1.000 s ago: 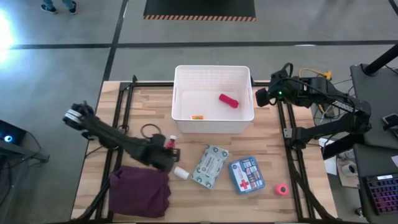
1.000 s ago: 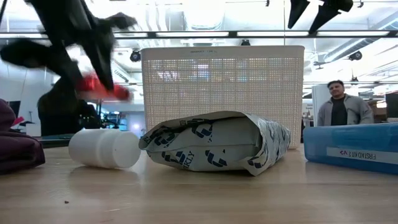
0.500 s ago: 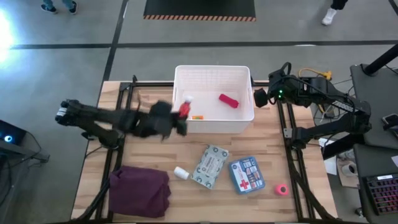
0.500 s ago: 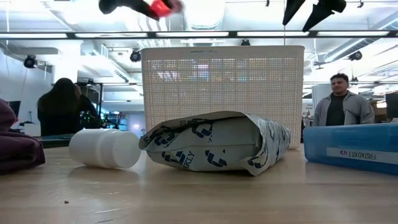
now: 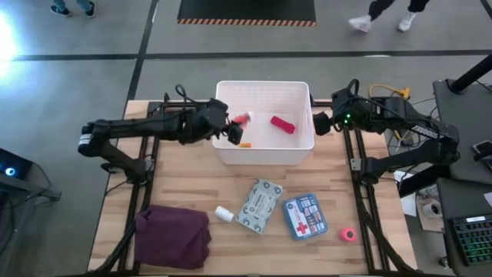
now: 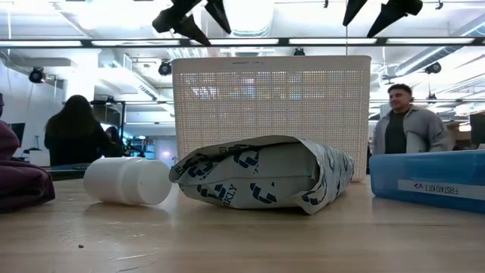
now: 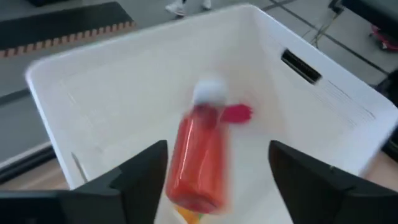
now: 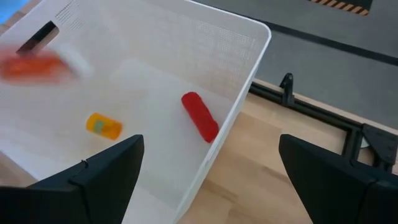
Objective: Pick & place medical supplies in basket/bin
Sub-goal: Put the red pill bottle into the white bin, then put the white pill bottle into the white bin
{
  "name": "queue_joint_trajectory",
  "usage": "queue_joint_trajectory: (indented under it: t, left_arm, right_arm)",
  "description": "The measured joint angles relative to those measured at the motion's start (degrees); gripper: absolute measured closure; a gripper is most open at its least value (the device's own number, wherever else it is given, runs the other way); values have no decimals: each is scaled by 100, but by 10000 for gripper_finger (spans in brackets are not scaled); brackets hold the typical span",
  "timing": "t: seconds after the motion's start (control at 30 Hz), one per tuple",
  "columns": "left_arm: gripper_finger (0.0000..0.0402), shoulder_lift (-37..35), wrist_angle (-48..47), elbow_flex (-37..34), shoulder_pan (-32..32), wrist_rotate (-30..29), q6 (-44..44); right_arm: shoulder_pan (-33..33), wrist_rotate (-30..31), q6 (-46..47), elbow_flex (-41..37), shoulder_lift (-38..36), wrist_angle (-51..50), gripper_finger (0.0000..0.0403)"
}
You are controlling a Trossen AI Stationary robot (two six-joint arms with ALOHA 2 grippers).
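Observation:
My left gripper (image 5: 231,131) (image 7: 217,152) is open above the left part of the white slotted basket (image 5: 264,91). The small red bottle with a white cap (image 7: 202,155) (image 5: 241,119) shows blurred between and beyond its fingers, apart from both, over the basket floor. The pink-red tube (image 5: 282,124) (image 8: 200,116) and a small orange item (image 8: 103,125) lie on that floor. My right gripper (image 5: 317,123) (image 8: 211,162) hangs open at the basket's right wall. The white bottle (image 5: 224,214), grey-green packet (image 5: 260,205), blue first-aid box (image 5: 304,216) and pink roll (image 5: 348,234) lie on the table.
The folded maroon cloth (image 5: 174,237) lies at the table's near left corner. Black rails run along the table's left and right sides. People show in the room behind the table in the low view (image 6: 402,121). Bare wood lies between the basket and the near row of supplies.
My left gripper rose with the red bottle from beside the maroon cloth and swung toward the far edge and the right, over the basket's left wall. It has opened and let go of the bottle, which now shows blurred inside the basket.

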Motion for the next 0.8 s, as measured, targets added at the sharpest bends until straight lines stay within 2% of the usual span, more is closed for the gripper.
queue_joint_trajectory:
  t: [0.13,0.33,0.47,0.57,0.8]
  left_arm:
    - [109,-82,-16,-7,-363,506,259]
    - [105,-307,-419,-55,-1762,1893,796]
    - [105,-221,-696,-403,-2725,1983,743]
    - [105,-96,-640,-738,-3140,2016,655]
    - [105,383,-270,-1576,-3099,2079,1612]
  right_arm:
    - [-2,0,-108,0,7,13,37]
    - [-2,-4,-423,0,7,40,37]
    - [0,-4,-504,0,7,50,37]
    - [-1,-7,-541,0,9,55,37]
    - [-1,-149,-532,0,9,66,37]
